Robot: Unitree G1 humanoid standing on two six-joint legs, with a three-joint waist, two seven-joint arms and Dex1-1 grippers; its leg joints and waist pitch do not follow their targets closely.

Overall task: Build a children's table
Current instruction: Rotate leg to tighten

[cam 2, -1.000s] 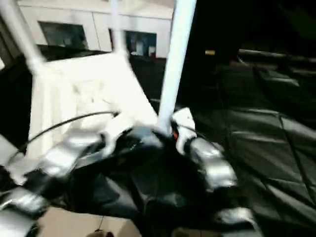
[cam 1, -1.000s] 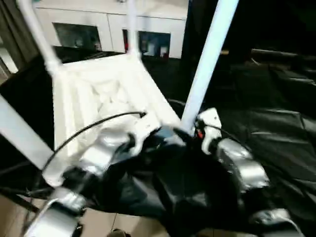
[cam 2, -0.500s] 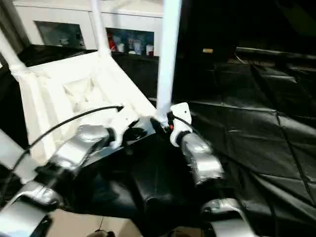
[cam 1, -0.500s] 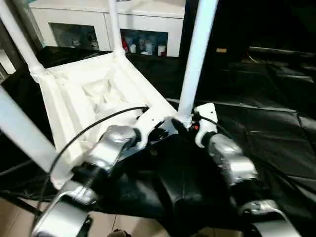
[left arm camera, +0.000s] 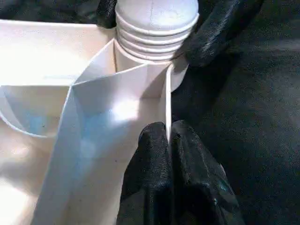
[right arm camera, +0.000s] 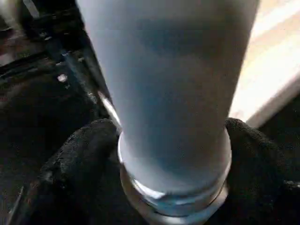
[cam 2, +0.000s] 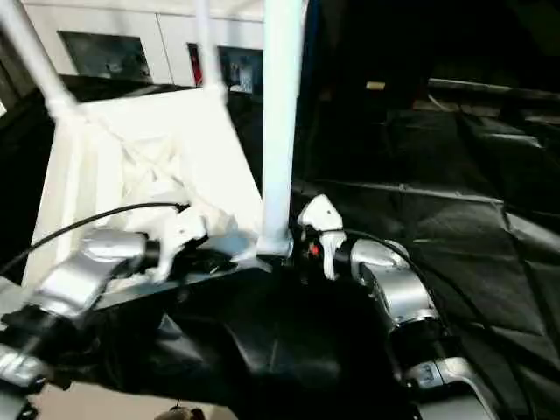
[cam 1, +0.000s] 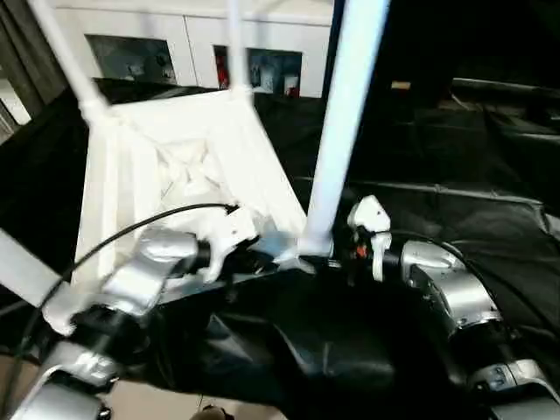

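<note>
The children's table (cam 1: 144,188) lies upside down on the black-draped work table, its white legs pointing up. My left gripper (left arm camera: 168,129) is shut on the thin rim wall of the top, right beside the near-right corner socket. The near-right leg (cam 1: 346,114) stands in that socket, its ribbed base (left arm camera: 154,28) showing in the left wrist view. My right gripper (cam 1: 331,255) is shut on the base of this leg, one black finger (right arm camera: 79,159) pressed against each side. Two far legs (cam 1: 66,61) rise at the back corners, and a fourth leg (cam 1: 22,267) crosses the near left.
The black cloth (cam 1: 490,157) covers the work table to the right and front. A white glass-door cabinet (cam 1: 175,44) stands behind the table. A black cable (cam 1: 131,232) arcs over my left forearm. Bare floor (cam 1: 175,407) shows past the table's near edge.
My right forearm has swung out to the right, so the wrist now reaches the leg base from the side. The left gripper keeps its hold on the rim. The camera has shifted.
</note>
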